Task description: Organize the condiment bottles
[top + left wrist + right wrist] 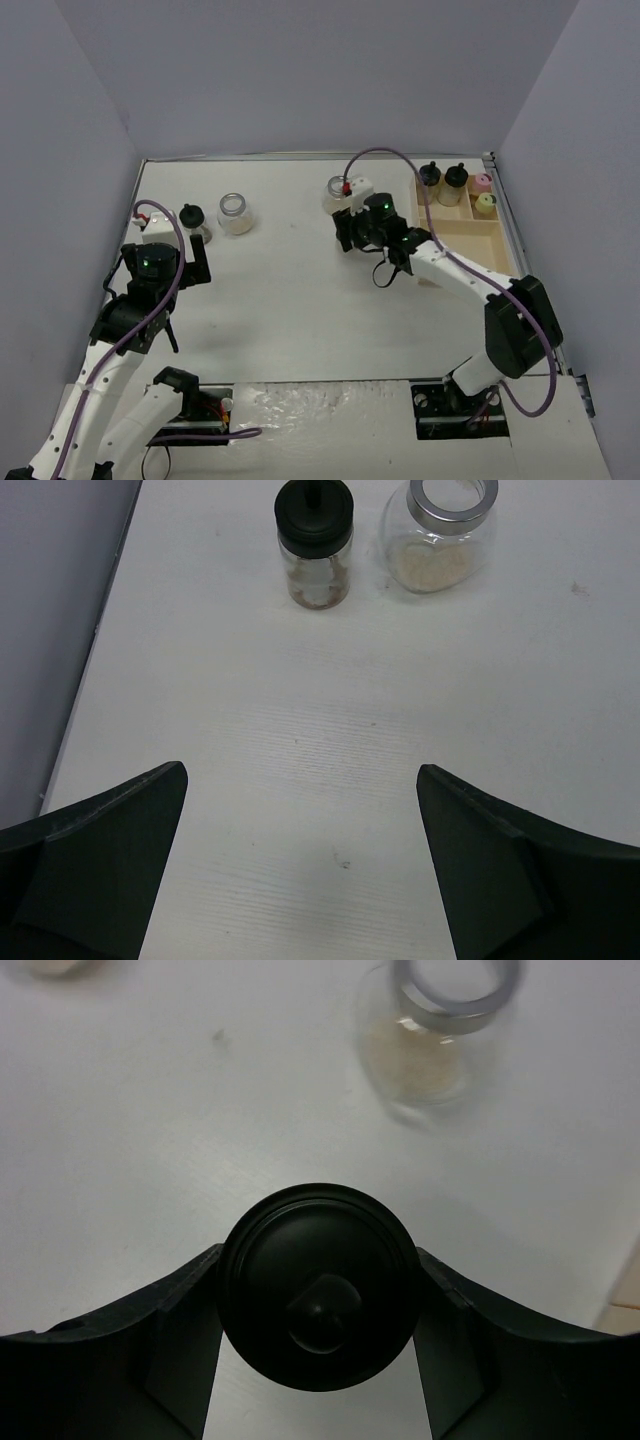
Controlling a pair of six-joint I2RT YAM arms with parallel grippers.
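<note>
The right gripper [318,1260] is seen clenched on a black-capped jar [318,1300]. The round cap fills the gap between the jaws, and each inner finger face is pressed against one side of it. From the overhead view this jar is seen near the middle of the table [300,300], left of the wooden tray [470,225], though it is mostly hidden there under the gripper. Whether its base rests on the table cannot be told. A silver-rimmed jar [440,1030] of pale powder is found just beyond the right fingertips, apart from them and off to the right. The left gripper [300,770] is held released, its jaws spread wide over bare table with nothing between them. Ahead of it, well clear of the fingertips, a second black-capped jar [315,540] and a second silver-rimmed jar [440,535] are stood upright side by side. In the tray's far compartments two more black-capped jars [430,175] are set, with a pink-capped jar [482,183] and a yellow-capped jar [486,203] to their right.
</note>
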